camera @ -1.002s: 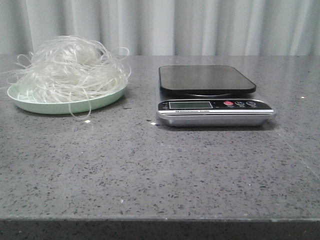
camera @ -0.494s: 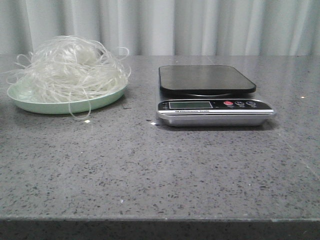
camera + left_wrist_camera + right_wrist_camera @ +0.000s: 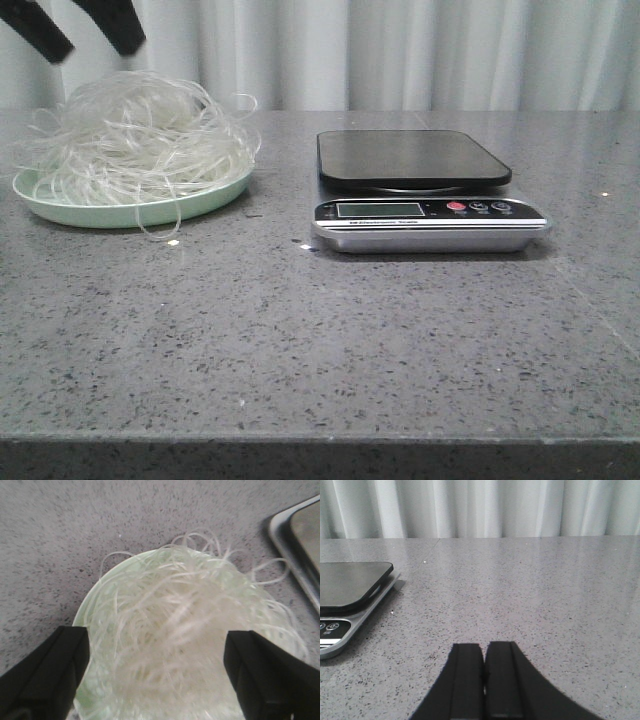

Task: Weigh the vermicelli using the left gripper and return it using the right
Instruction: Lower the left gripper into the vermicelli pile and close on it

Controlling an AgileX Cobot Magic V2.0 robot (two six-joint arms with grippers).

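The vermicelli [image 3: 135, 135] is a fluffy whitish tangle heaped on a pale green plate [image 3: 130, 208] at the back left of the table. My left gripper [image 3: 88, 42] hangs open above it, its two black fingertips [image 3: 45, 35] showing at the top left of the front view. In the left wrist view the vermicelli [image 3: 185, 645] fills the space between the wide-apart fingers [image 3: 47, 672], and the left gripper [image 3: 157, 635] holds nothing. My right gripper [image 3: 485, 647] is shut and empty, low over bare table right of the scale.
A digital kitchen scale [image 3: 425, 190] with a dark platform stands at centre right; it also shows in the right wrist view [image 3: 350, 600] and in the left wrist view [image 3: 300, 545]. White curtains hang behind the grey speckled table [image 3: 320, 340].
My left gripper has come into the front view from above and now hangs over the vermicelli. The plate, noodles and scale have not moved.
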